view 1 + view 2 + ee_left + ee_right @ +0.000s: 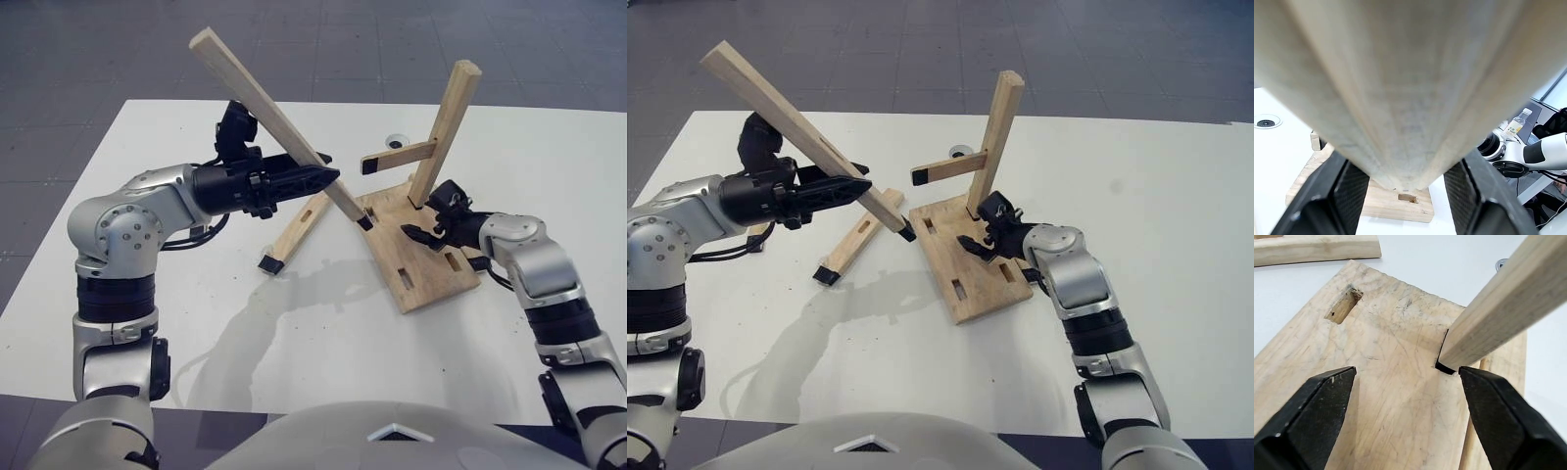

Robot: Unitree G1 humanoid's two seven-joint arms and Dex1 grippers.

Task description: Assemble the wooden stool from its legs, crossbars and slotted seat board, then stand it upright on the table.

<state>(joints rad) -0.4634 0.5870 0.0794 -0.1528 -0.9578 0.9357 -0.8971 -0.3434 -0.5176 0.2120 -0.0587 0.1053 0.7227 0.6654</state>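
Left gripper [328, 177] clamped on long pale wooden leg [263, 103] toward black-capped foot, which hangs past jaws near slotted wooden seat board [431, 276]. Right gripper [1405, 374] part open over board. Leg likely light, stiff, smooth; flat sides give best purchase.

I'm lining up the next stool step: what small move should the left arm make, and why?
Probably ease the leg in the left gripper toward the seat board's nearest empty slot: its dark-tipped lower end hangs by the board's edge, not yet in a slot. The right gripper, jaws open, sits beside the standing leg.
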